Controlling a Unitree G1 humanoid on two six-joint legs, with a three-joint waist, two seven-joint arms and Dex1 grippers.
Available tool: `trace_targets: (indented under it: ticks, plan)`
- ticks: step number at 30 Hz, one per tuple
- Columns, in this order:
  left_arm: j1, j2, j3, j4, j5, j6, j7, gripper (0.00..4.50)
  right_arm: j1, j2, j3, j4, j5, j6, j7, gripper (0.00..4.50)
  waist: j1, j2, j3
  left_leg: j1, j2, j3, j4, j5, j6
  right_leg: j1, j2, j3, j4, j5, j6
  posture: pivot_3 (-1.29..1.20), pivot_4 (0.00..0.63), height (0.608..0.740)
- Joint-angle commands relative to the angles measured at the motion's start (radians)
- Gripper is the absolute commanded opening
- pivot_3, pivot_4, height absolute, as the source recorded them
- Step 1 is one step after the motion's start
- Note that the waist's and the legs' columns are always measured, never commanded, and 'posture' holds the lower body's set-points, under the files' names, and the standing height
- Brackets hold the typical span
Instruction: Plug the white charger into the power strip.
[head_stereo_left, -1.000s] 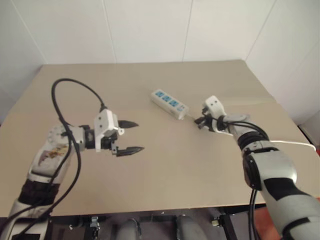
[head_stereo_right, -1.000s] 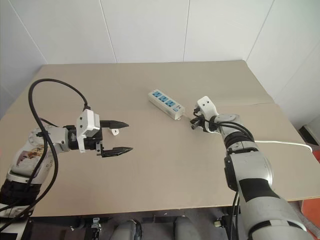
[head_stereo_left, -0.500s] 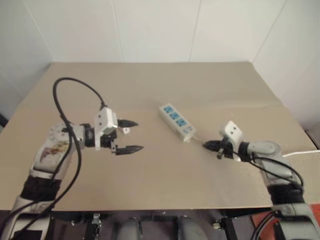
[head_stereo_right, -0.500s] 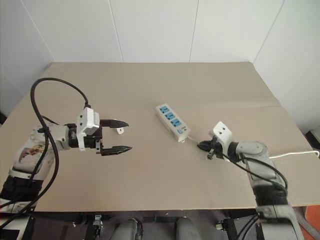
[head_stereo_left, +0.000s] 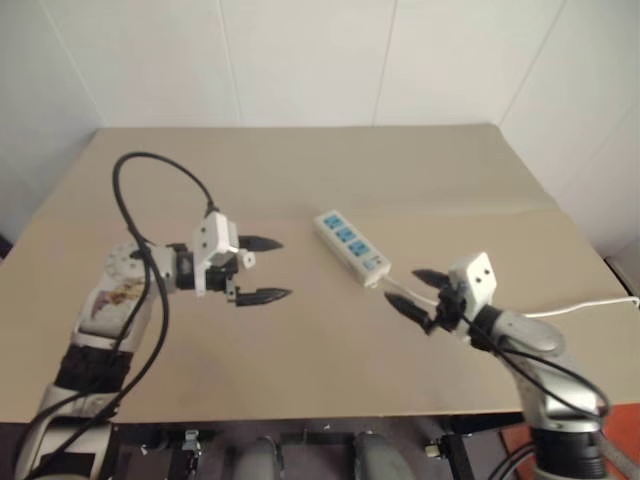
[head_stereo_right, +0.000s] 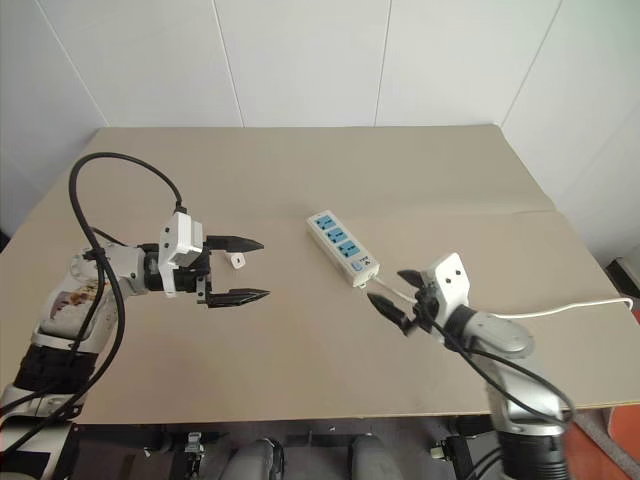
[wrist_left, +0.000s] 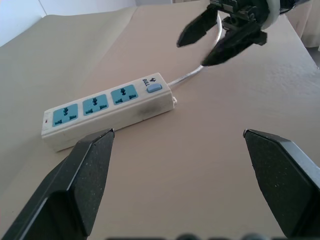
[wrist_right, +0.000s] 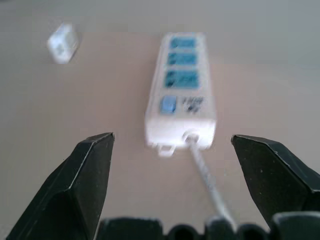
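The power strip (head_stereo_left: 350, 243) lies slantwise mid-table, blue sockets up, its thin cord (wrist_right: 205, 175) running off toward my right arm. The white charger (head_stereo_right: 238, 261) is a small white block on the table, seen in the head view between the fingers of my left gripper (head_stereo_right: 252, 268), close to the far one. That gripper is open, empty and points toward the strip (wrist_left: 105, 107). My right gripper (head_stereo_left: 405, 288) is open and empty, a little short of the strip's switch end (wrist_right: 182, 85), over the cord. The charger (wrist_right: 63, 42) lies beyond the strip from there.
The tan table (head_stereo_left: 320, 350) has a fold line across its right part. White walls stand close behind and to the right. A black cable (head_stereo_left: 150, 170) loops up above my left arm. The strip's cord trails off the table's right edge (head_stereo_left: 600, 300).
My right gripper has opened and pulled back from the strip's cord end toward the near edge. The left arm has stayed put. The camera view has shifted a little.
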Motion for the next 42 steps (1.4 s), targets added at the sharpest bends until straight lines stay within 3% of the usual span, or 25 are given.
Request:
trace_targets:
  ticks: [1,5,17,28,42]
  plan:
    - [-0.016,-0.004,0.002,-0.018,-0.002,-0.013,0.002,4.50,-0.037,0.063,0.044,0.036,-0.078,-0.123,-0.138,4.47,0.001,0.000,0.000,0.000,0.000,0.000,0.000,0.000,0.000,0.000,0.000,0.000,0.000,0.000,0.000,0.00,0.150,0.740]
    - [-0.006,-0.009,-0.001,-0.033,0.003,-0.018,0.008,4.50,-0.078,0.126,0.065,0.141,-0.091,-0.211,-0.203,4.47,0.004,0.000,0.000,-0.002,0.000,0.000,0.000,0.000,0.000,-0.001,0.000,0.000,-0.002,0.000,0.000,0.00,0.150,0.740]
    - [0.032,0.010,-0.002,-0.051,0.022,-0.023,0.008,4.50,-0.156,0.079,0.102,0.412,-0.096,-0.363,-0.129,4.47,0.000,0.000,0.000,-0.001,0.000,0.000,0.000,0.000,0.000,0.000,-0.001,0.000,-0.001,0.000,0.000,0.00,0.150,0.740]
    - [0.055,0.017,0.014,-0.084,0.002,-0.007,0.021,4.50,-0.184,0.087,0.104,0.456,0.005,-0.326,-0.022,4.47,0.001,0.000,0.000,-0.001,0.000,0.000,0.000,0.000,0.000,0.000,-0.001,0.000,-0.001,0.000,0.000,0.00,0.150,0.740]
    - [0.050,0.016,0.006,-0.071,0.014,-0.022,0.032,4.50,-0.185,0.104,0.140,0.574,-0.076,-0.430,-0.074,4.47,-0.003,0.000,0.000,0.001,0.000,0.000,0.000,0.000,0.000,0.000,0.000,0.000,0.000,0.000,0.000,0.00,0.150,0.740]
